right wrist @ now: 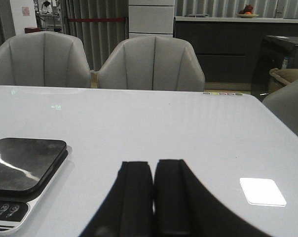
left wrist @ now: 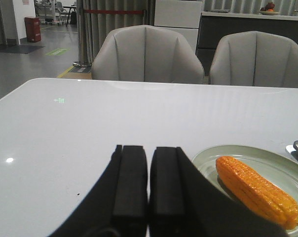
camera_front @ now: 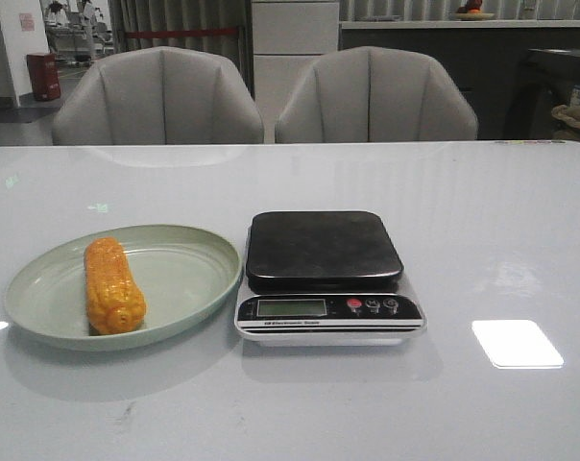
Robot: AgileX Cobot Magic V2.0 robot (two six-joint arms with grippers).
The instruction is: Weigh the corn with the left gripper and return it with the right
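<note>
The corn (camera_front: pixel 112 285), an orange-yellow cob, lies lengthwise on a pale green oval plate (camera_front: pixel 189 279) at the left of the white table; it also shows in the left wrist view (left wrist: pixel 257 191). A kitchen scale (camera_front: pixel 326 274) with a bare black platform stands just right of the plate and shows in the right wrist view (right wrist: pixel 20 168). My left gripper (left wrist: pixel 148 150) is partly open and empty, low over the table to the left of the plate (left wrist: pixel 287 170). My right gripper (right wrist: pixel 153 165) is partly open and empty, to the right of the scale. Neither gripper shows in the front view.
Two grey chairs (camera_front: pixel 160 96) stand behind the table's far edge. A bright light patch (camera_front: pixel 517 343) lies on the table right of the scale. The scale's display and buttons (camera_front: pixel 372 305) face the front edge.
</note>
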